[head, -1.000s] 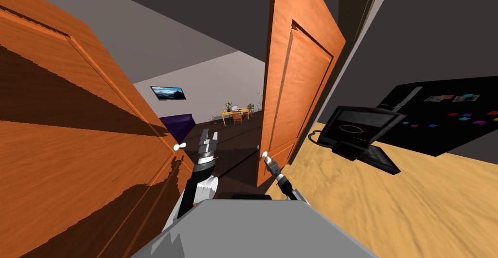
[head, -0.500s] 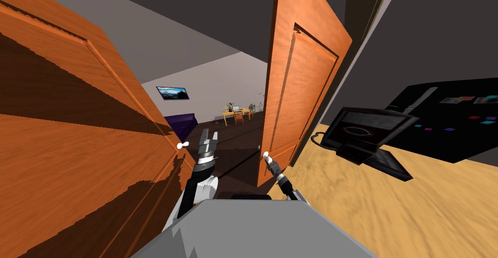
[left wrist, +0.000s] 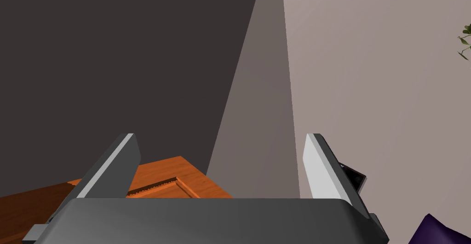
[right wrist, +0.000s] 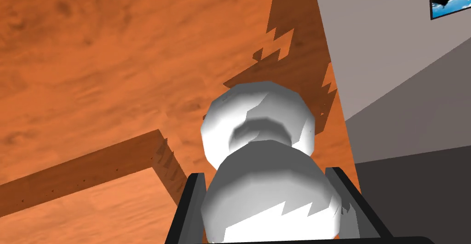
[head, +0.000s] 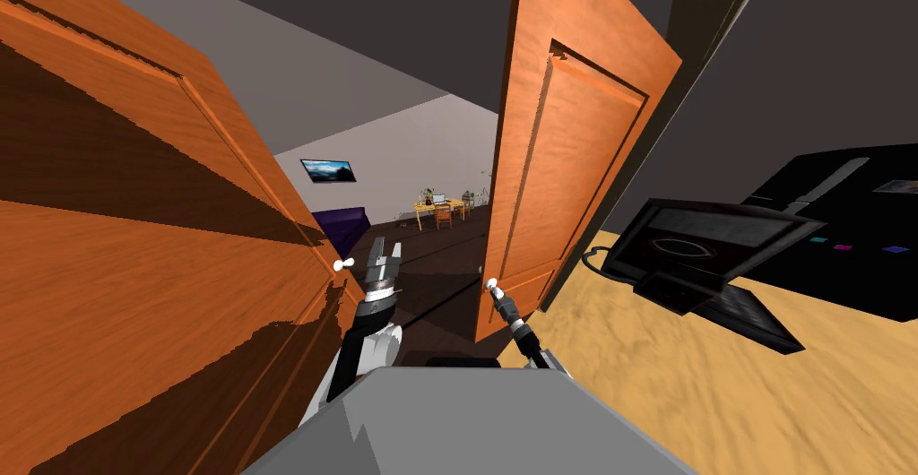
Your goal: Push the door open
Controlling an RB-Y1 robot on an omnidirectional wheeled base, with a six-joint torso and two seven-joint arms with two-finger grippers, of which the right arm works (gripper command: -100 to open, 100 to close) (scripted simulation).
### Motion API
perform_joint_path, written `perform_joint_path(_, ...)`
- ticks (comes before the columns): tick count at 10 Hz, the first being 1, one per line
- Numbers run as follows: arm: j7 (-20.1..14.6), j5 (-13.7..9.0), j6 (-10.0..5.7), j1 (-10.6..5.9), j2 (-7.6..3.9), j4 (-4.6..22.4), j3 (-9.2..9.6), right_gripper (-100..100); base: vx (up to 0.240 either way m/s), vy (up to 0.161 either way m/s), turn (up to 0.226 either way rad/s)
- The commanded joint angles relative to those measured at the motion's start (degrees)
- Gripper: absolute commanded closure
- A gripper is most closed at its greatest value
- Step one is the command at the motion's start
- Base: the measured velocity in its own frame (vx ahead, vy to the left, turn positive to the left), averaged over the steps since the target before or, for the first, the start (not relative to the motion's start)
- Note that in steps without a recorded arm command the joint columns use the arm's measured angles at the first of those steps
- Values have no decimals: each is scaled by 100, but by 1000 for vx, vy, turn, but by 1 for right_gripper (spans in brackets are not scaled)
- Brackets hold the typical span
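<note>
Two orange wooden door leaves stand ajar. The right door (head: 574,183) rises in the middle of the head view, and its white knob (head: 490,287) sits low on its near edge. My right gripper (head: 494,292) is shut on that knob (right wrist: 257,126), with a dark finger (right wrist: 191,200) on each side of the ball. The left door (head: 134,272) is at the left with its own white knob (head: 341,265). My left gripper (head: 385,250) stands open just right of that knob, holding nothing (left wrist: 221,140), above a corner of orange door (left wrist: 156,177).
Through the gap lies a dark floor with a purple sofa (head: 345,223), a yellow table (head: 439,207) and a wall picture (head: 327,170). To the right, on tan floor (head: 717,389), stand a black appliance with a dropped door (head: 708,246) and a black cabinet (head: 852,219).
The whole head picture has slid to the right, so I have turned or moved. The right door shows a broader face than before. Both grippers hold their places by the knobs.
</note>
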Motion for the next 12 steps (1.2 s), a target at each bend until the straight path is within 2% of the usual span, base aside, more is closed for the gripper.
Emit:
perform_joint_path(1,-286,-152,-9,-76,-15,16,-80,100,33,7,82)
perform_joint_path(4,-532,-242,-8,-95,-10,39,-108,100,21,4,38)
perform_joint_path(6,-906,-422,-6,-134,0,84,-163,100,20,9,76)
perform_joint_path(7,-940,-422,-6,-134,0,84,-163,100,19,0,29)
perform_joint_path(9,-1314,-620,-3,-177,10,134,-223,100,29,8,76)
perform_joint_path(10,-1371,-620,-3,-177,10,134,-223,100,27,3,38)
perform_joint_path(11,-1584,-724,-2,-200,16,160,-255,100,29,0,59)
perform_joint_path(12,-1596,-724,-2,-200,16,160,-255,100,23,-5,36)
